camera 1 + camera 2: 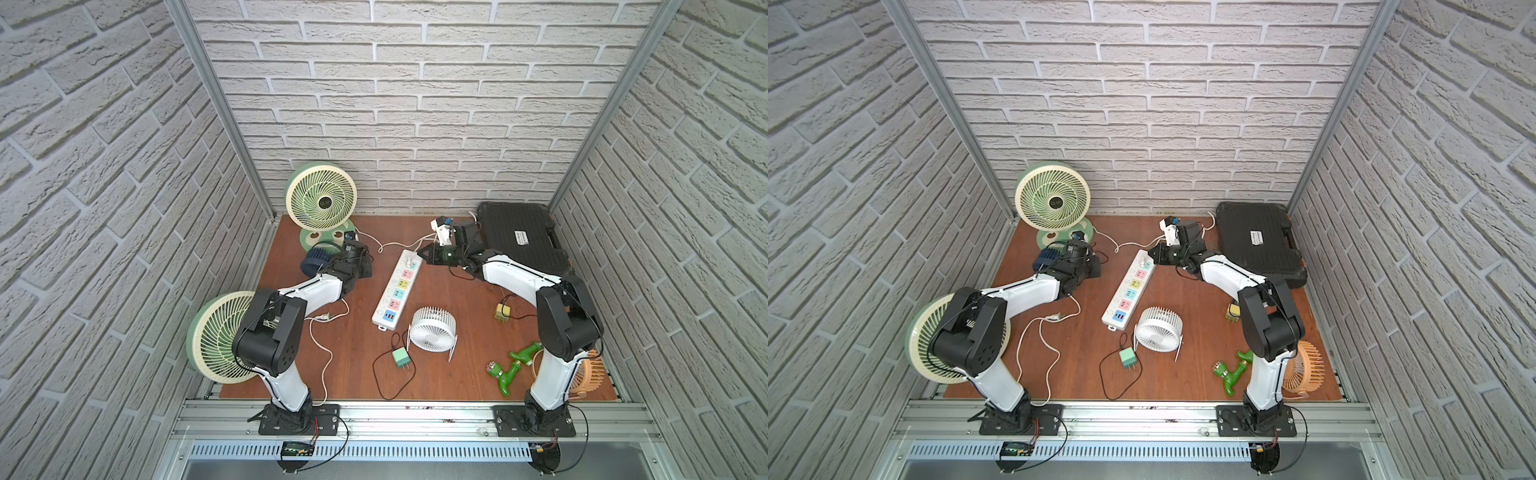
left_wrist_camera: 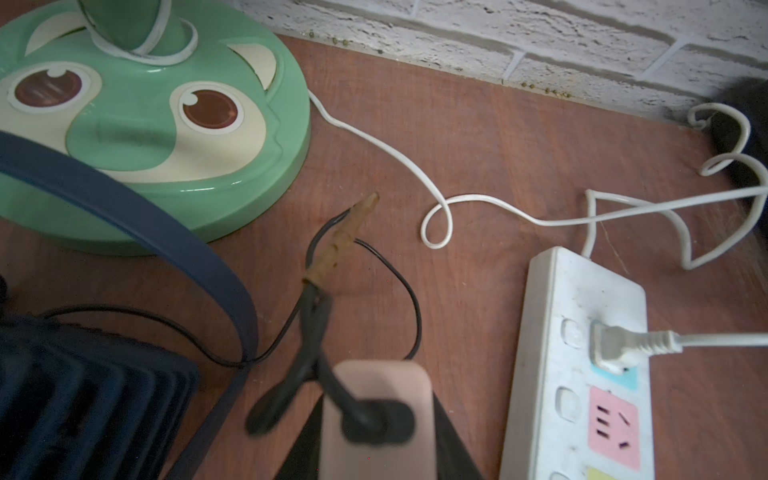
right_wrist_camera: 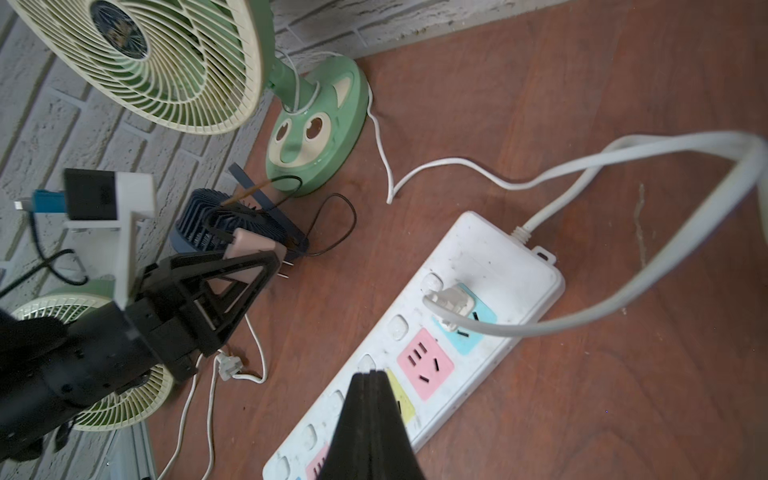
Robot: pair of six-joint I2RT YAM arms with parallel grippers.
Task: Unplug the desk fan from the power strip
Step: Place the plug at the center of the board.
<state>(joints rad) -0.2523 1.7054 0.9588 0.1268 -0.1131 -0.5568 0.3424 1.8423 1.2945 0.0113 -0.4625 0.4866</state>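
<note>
Clearly, the left gripper (image 3: 259, 266) is clamped on a pink plug adapter (image 3: 249, 247), its prongs bare, just beside the small blue fan (image 3: 208, 224). The right gripper (image 3: 370, 395) is closed tight on nothing, poised over the power strip (image 1: 397, 291). The strip lies mid-way across the table (image 1: 457, 316), with a white plug (image 3: 451, 301) in its end blue socket.

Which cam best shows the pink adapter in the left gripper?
Right wrist: the pink adapter shows sharp, held in the left gripper, prongs bare, clear of the power strip. Left wrist shows only its blurred back, black cord attached. In both top views it cannot be made out behind the gripper.
</note>
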